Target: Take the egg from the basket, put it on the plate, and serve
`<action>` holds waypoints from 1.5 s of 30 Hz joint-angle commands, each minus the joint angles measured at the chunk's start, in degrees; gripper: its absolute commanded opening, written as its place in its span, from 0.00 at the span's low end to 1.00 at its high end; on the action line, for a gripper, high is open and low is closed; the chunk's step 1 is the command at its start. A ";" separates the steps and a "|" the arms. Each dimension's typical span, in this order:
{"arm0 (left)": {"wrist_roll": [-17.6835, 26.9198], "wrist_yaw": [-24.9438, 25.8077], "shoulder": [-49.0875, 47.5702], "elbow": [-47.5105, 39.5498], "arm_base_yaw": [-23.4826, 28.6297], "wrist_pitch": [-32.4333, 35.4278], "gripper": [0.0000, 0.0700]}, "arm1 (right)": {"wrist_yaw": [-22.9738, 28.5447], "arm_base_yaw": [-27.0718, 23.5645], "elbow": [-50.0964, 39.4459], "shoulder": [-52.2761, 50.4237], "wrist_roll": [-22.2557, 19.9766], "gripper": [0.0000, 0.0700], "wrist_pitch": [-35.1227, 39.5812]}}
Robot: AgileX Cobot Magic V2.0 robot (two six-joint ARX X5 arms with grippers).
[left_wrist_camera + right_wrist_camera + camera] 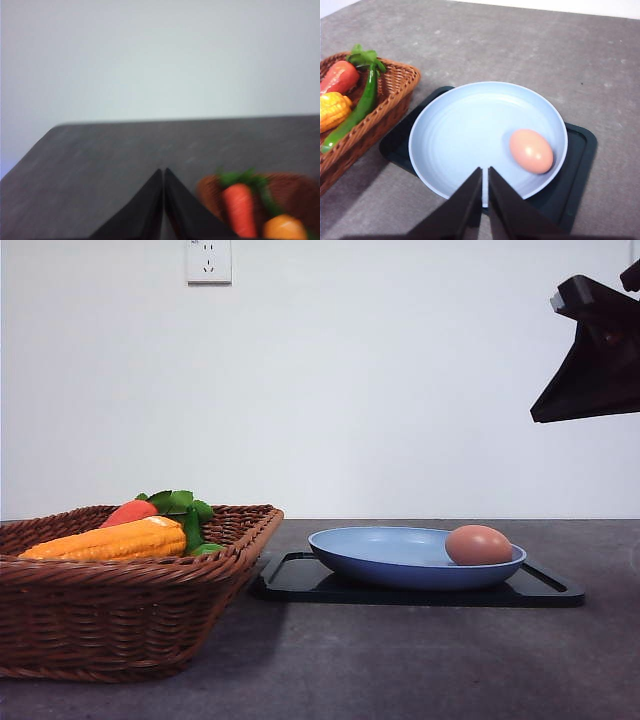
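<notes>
The egg (531,150) lies in the plate (455,130) on a black tray (575,175); the basket (120,615) sits beside it on the surface. The right pincer (485,172) hangs above the plate, closed and empty; the left pincer (163,174) is closed too.

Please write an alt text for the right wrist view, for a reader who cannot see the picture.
A brown egg lies in a light-blue plate that sits on a black tray on a grey table. The right end effector hangs above the plate, closed and empty. Beside the tray, a wicker basket holds vegetables.
</notes>
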 commanded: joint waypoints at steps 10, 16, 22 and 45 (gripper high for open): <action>1.00 -0.01 -0.12 -9.07 4.16 0.57 0.00 | 0.26 0.26 0.26 0.22 0.28 0.00 0.62; 1.00 -0.01 -0.12 -13.86 4.16 0.48 0.00 | 0.26 0.26 0.26 0.22 0.28 0.00 0.62; 0.98 -0.01 -0.01 -14.86 4.16 1.82 0.00 | 0.25 0.26 0.26 0.22 0.28 0.00 0.62; 0.98 -0.01 -0.01 -14.86 4.16 1.81 0.00 | 8.82 -0.22 0.19 -10.96 -7.93 0.00 -1.05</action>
